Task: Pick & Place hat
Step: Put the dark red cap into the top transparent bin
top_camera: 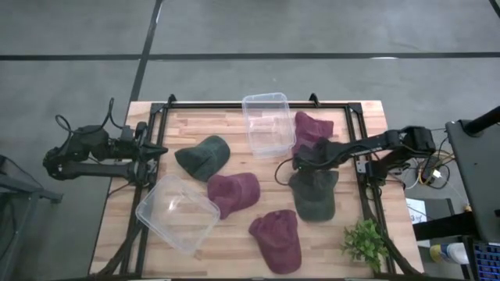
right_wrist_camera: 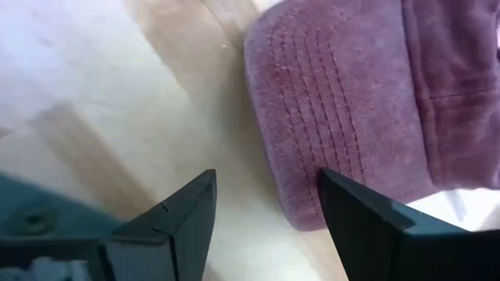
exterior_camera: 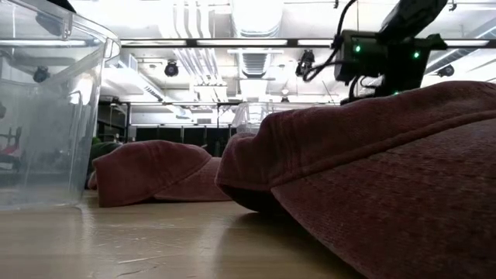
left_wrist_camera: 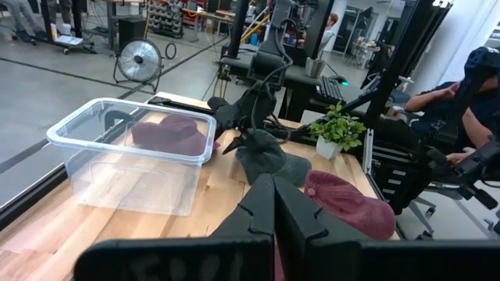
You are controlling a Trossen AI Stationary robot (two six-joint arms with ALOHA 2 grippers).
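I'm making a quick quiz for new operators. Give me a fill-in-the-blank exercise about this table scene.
1. The number of maroon hats on the table is ____.
2. The small green plant stands near the table corner on the robot's ____ side.
3. The right hand hovers with its fingers ____.
4. The left hand waits at the table's left edge with its fingers ____.

Missing words: three; right; open; shut

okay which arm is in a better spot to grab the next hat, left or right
Right, probably. The right claw is out over the table with its fingers open, just beside the maroon hat and the dark green hat. The left claw waits shut at the table's left edge, away from any hat.
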